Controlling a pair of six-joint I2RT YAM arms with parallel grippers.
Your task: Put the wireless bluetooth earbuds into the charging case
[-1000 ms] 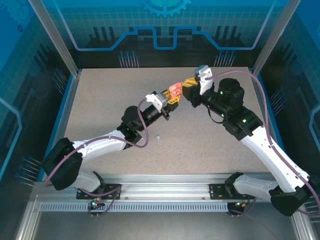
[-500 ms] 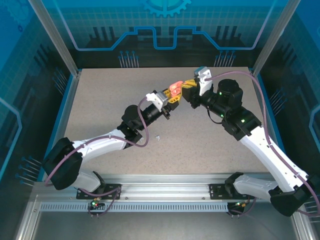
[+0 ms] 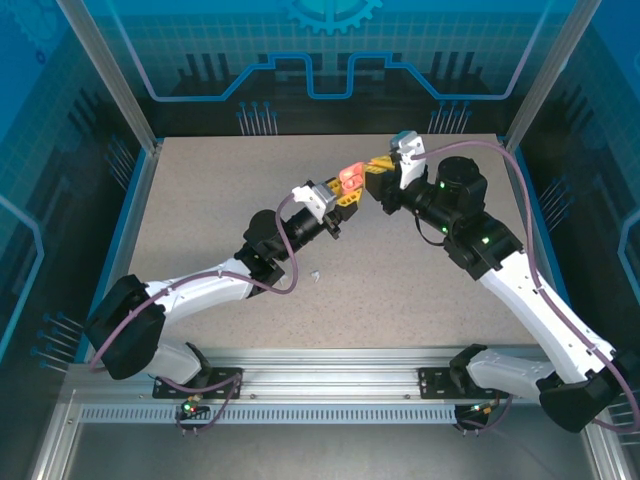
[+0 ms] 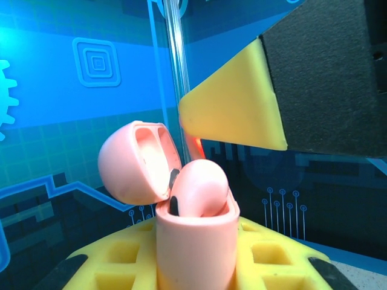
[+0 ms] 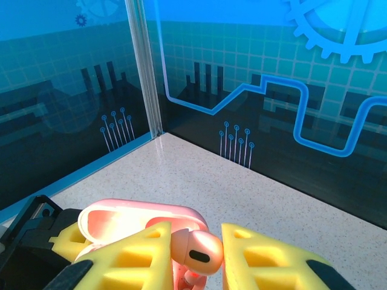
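Note:
My left gripper (image 3: 343, 197) is shut on a salmon-pink charging case (image 4: 196, 241) and holds it upright above the table, between yellow fingers (image 4: 115, 257). Its lid (image 4: 130, 163) is swung open. One pink earbud (image 4: 202, 187) sits in the case. My right gripper (image 5: 196, 254) is shut on a second pink earbud (image 5: 204, 252), right over the open case (image 5: 136, 220). One right fingertip (image 4: 236, 115) hangs just above the case mouth. In the top view the case (image 3: 349, 179) and the right gripper (image 3: 374, 171) meet over the table's middle back.
A tiny white piece (image 3: 315, 274) lies on the speckled tabletop (image 3: 400, 290) near the left forearm. Clear blue walls and a metal post (image 5: 144, 66) close off the back and sides. Both arms reach in from the near rail.
Hardly anything has moved. The case and the right fingertips have shifted very slightly where they meet, and both grips hold.

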